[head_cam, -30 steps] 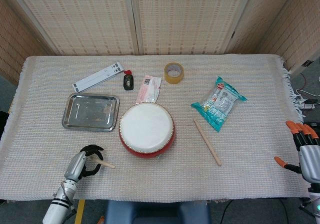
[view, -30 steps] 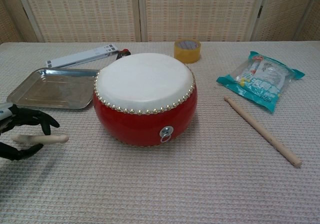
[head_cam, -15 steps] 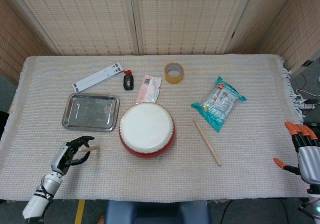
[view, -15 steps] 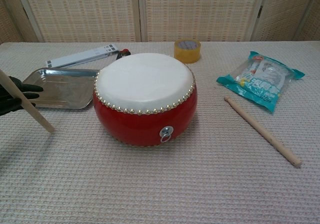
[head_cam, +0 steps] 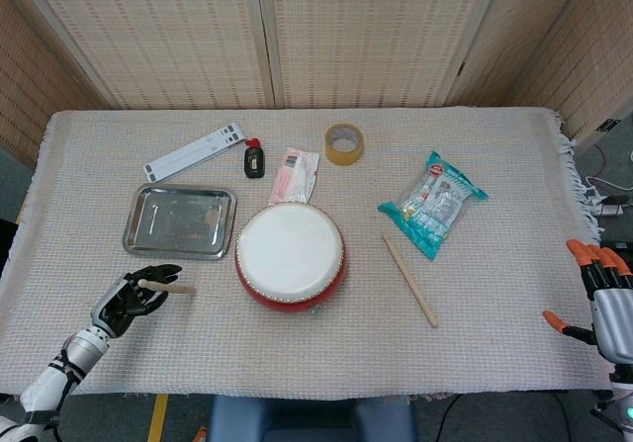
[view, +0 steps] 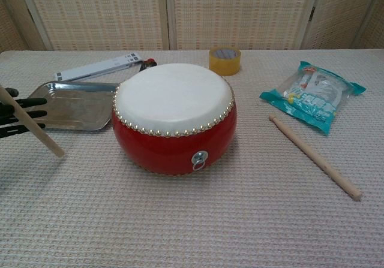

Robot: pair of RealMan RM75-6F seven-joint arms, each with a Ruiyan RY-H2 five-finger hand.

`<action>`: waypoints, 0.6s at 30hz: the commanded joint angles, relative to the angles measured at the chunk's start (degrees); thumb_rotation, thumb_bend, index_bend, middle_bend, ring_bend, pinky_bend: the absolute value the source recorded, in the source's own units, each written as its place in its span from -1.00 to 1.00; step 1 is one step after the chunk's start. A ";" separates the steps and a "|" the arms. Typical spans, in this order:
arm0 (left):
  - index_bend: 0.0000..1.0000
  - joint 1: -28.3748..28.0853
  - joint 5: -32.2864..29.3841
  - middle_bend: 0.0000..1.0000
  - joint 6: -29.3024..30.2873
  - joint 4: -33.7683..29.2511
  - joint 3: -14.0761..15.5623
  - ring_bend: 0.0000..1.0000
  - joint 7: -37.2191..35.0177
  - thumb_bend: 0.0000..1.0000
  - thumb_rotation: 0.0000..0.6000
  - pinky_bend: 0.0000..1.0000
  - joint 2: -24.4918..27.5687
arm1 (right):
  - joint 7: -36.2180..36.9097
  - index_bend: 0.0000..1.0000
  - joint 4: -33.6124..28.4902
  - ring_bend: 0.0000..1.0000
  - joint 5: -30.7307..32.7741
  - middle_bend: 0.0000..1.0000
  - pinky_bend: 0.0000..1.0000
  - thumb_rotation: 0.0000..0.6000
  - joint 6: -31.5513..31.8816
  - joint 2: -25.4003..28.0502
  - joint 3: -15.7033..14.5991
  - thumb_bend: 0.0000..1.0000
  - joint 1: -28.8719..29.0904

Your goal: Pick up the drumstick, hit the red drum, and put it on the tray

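The left hand (head_cam: pixel 129 299) holds a drumstick (view: pixel 31 123), fingers curled around it, its tip slanting down toward the bench (head_cam: pixel 475 343). The red drum (head_cam: pixel 291 255) sits to the right of that hand, apart from the stick, and the tray (head_cam: pixel 179 221) lies just beyond the hand. So pickup looks done (a second stick (head_cam: pixel 409 279) lies untouched past the drum); striking and placing remain. The right hand (head_cam: pixel 599 299) holds nothing, fingers spread.

A pale woven cloth (head_cam: pixel 495 343) covers the tabletop (head_cam: pixel 247 407), and behind it stands a folding screen (head_cam: pixel 366 37) of cane-weave panels.
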 commanded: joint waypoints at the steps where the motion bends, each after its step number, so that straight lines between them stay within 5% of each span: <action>1: 0.13 -2.70 3.00 -0.44 -0.51 4.13 3.14 -0.69 -5.72 -0.23 1.00 -0.76 -0.44 | 0.06 -0.93 0.09 -1.00 0.31 -0.81 -0.79 1.00 0.30 -0.14 0.25 -0.90 -0.13; 18: 0.06 -3.64 -2.27 -0.34 2.29 10.53 4.39 -0.57 -15.02 -0.21 1.00 -0.68 -6.00 | 0.31 -1.00 0.17 -1.00 1.97 -0.81 -0.79 1.00 3.36 -1.23 2.12 -0.90 -1.39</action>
